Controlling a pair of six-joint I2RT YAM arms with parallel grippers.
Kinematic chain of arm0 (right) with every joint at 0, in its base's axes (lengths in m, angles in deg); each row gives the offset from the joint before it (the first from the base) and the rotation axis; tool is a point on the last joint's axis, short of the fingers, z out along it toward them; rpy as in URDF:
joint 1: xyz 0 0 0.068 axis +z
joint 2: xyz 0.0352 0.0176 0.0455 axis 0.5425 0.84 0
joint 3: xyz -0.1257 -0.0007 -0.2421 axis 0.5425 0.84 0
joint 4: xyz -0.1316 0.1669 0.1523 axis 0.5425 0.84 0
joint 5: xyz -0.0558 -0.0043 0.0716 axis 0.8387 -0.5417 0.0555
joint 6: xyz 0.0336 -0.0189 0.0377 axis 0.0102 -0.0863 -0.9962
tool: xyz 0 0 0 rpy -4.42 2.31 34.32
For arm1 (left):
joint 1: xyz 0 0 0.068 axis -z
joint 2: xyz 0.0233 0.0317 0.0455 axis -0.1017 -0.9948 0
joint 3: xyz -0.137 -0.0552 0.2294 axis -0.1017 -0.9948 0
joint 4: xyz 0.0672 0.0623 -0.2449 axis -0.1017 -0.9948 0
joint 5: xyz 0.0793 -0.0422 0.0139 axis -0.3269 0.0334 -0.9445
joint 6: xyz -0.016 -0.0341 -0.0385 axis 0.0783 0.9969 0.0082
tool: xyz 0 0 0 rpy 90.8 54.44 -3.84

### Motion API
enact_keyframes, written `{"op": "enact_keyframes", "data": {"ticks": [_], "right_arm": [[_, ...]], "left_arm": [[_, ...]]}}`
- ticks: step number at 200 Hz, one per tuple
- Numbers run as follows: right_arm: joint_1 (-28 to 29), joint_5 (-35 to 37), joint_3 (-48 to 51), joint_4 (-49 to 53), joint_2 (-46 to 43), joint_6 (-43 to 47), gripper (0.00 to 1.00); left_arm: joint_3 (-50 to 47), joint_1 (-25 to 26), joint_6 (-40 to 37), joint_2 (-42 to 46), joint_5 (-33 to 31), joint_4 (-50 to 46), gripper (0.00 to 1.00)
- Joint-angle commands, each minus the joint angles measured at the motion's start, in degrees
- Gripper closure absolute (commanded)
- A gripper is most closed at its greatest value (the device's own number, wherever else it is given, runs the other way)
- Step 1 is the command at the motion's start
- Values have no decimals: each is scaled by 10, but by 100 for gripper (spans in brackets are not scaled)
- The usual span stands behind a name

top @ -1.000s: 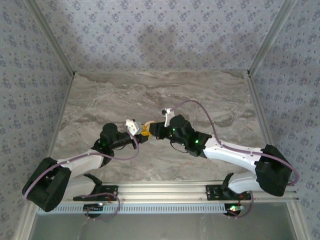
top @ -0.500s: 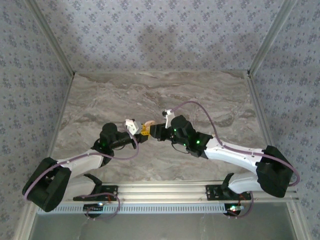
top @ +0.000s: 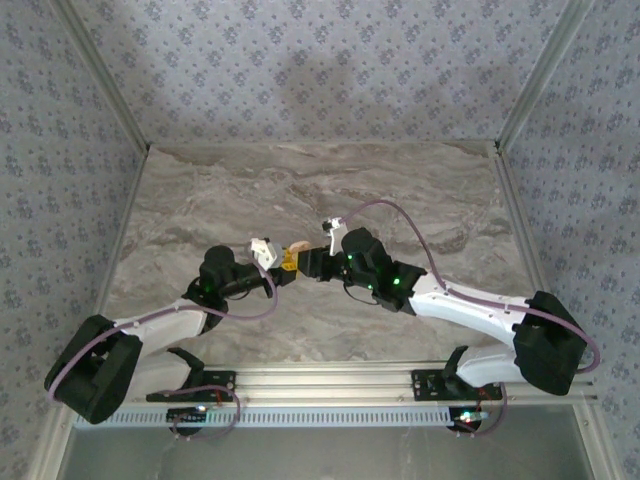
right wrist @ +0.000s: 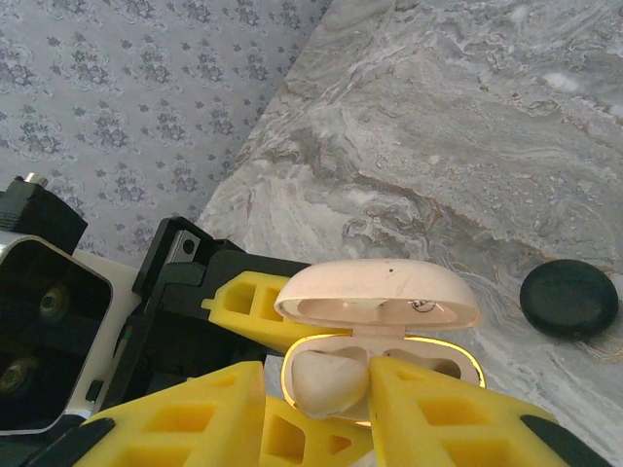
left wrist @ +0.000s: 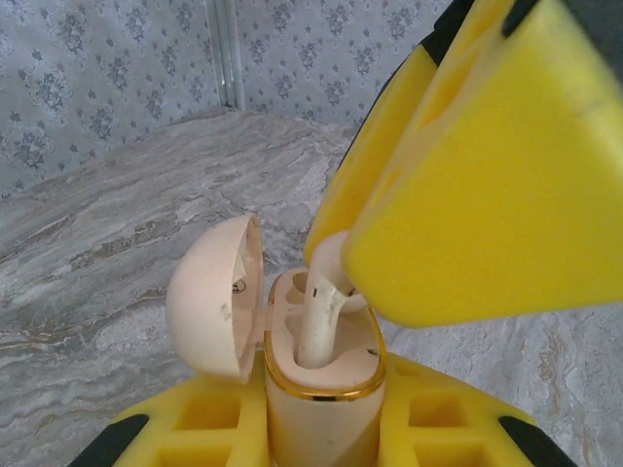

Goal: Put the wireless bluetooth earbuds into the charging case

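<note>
Holding the case (left wrist: pixel 321 418) upright with the left gripper (top: pixel 286 263), two yellow fingers (left wrist: pixel 443 428) pressed to its sides, closed hard against it. Gripping low on the body, below the gold rim and the open top. Lid (left wrist: pixel 209 297) flipped back on its hinge, leaning away to the left of those fingers in the left wrist view.

Letting go of a bud (left wrist: pixel 324 302) with the right gripper (right wrist: pixel 319 394), part open, with just the bud's round head between the two yellow pads (right wrist: pixel 438 409). Pale cream like the case (not black). Reaching in from above and to the right of the left gripper. Stem pointing down, its tip already inside one hole of the case, right above the left fingers. Head up over the rim, not pushed all the way down.

Cannot tell about a second bud in the other hole.

From the top view, meeting tip to tip out in front of both arms, over the middle of the table (top: pixel 400 190), with the case right between the two grippers.

Lying flat on the table beyond the right gripper's fingers, off to their right and well apart from the case: a round black disc (right wrist: pixel 569 300).
</note>
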Motion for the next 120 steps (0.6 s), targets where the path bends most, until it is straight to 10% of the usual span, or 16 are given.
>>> {"op": "enact_keyframes", "data": {"ticks": [1, 120], "right_arm": [[-3, -6, -17, 31, 2, 13, 61], [-13, -2, -27, 43, -20, 20, 47]], "left_arm": [[23, -2, 1, 12, 17, 23, 96], [22, -2, -1, 14, 17, 20, 96]]}}
